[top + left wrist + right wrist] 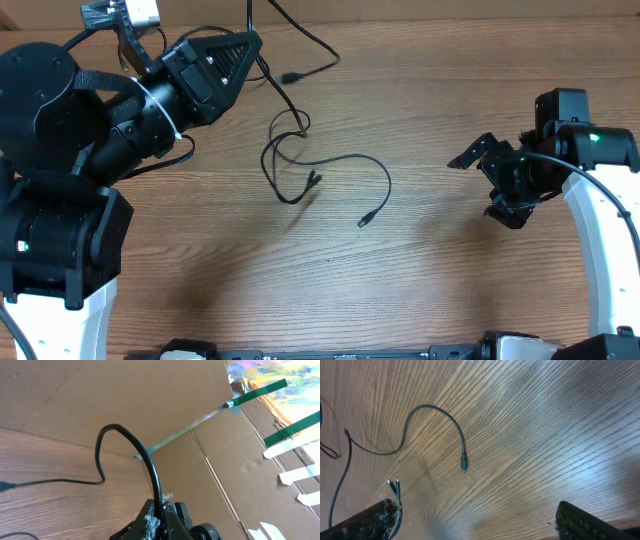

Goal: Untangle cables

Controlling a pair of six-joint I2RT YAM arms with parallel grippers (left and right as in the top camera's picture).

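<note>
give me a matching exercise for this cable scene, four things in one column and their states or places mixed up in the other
Things:
1. left end effector
2. right end effector
3. jack plug
4. green tape

States or places:
A. lying loose on the wooden table
B. open, nothing between its fingers
C. stuck on the cardboard
D. shut on the black cable

Pairs: 1-D, 2-B, 3-A, 4-C
</note>
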